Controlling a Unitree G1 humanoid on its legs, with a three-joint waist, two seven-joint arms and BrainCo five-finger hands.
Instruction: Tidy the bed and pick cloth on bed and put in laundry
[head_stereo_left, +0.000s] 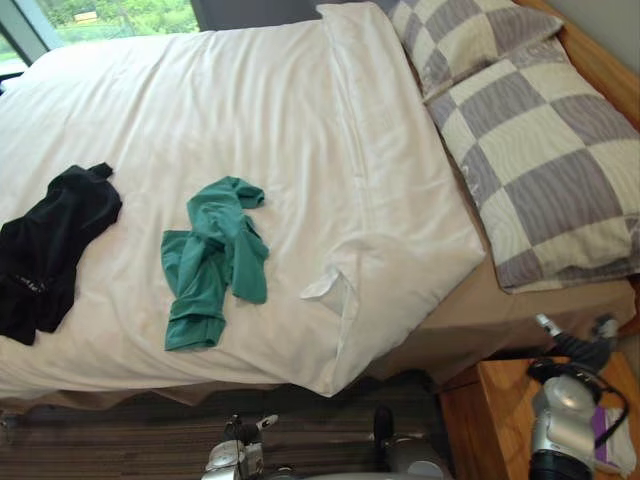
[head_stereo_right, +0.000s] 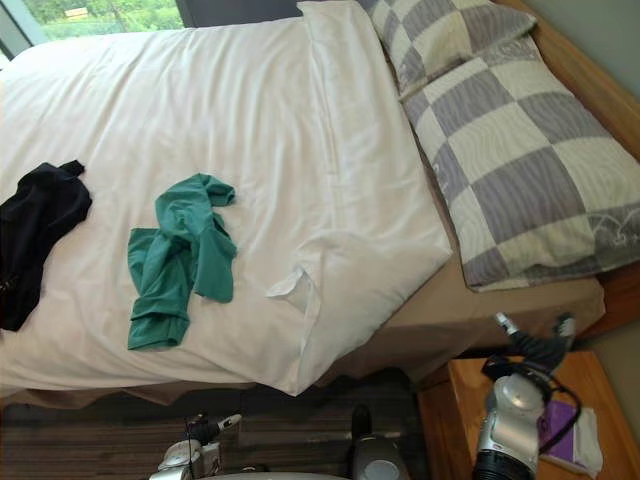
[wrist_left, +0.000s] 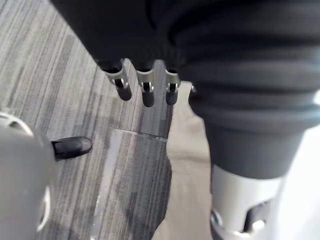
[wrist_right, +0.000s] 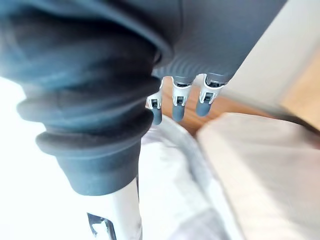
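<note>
From the left eye view, the green cloth (head_stereo_left: 213, 262) lies crumpled on the white duvet (head_stereo_left: 300, 130), well ahead of the left hand and far across from the right hand (head_stereo_left: 578, 350). That right hand hovers over the wooden nightstand (head_stereo_left: 485, 410), just below the checked pillows (head_stereo_left: 540, 170). A black cloth (head_stereo_left: 52, 252) sits farther out, on the side away from the right hand.

The right eye view shows the duvet's near corner (head_stereo_right: 300, 285) flipped back and rumpled, between the two hands.

In the left wrist view, the left hand (wrist_left: 146, 90) hangs with its fingers straight and loose, holding nothing, the striped floor (wrist_left: 60, 75) beneath them.

In the right wrist view, the right hand's fingers (wrist_right: 178, 97) likewise dangle relaxed and empty above pale bedding.

By my reckoning the job has barely begun. Neither garment is lifted, and the corner wants smoothing. Every trip to the laundry remains.
</note>
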